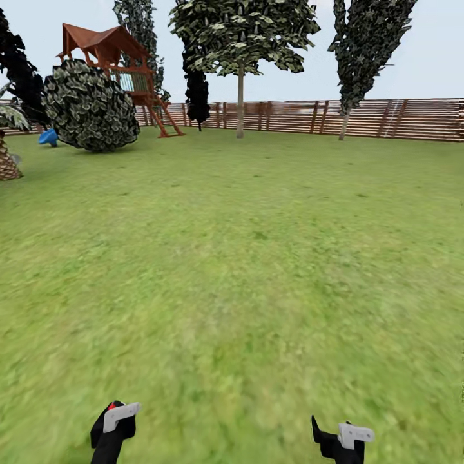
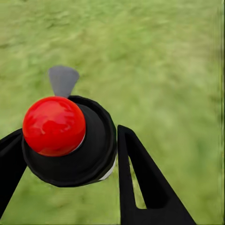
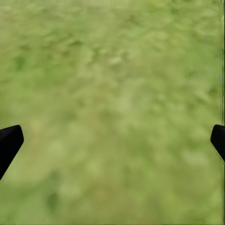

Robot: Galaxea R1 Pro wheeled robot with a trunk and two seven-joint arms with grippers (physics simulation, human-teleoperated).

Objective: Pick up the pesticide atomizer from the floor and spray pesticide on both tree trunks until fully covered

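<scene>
your left gripper point(image 2: 70, 154) pinches the pesticide atomizer point(image 2: 56, 126), red cap up, over open lawn point(image 1: 245, 258); your right gripper point(image 3: 112, 140) hangs spread and empty. a thin-stemmed tree point(image 1: 240, 96) at twelve o'clock risks drawing you off the thick trunks.

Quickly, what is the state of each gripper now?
Left gripper: shut on the atomizer.
Right gripper: open, holding nothing.
</scene>
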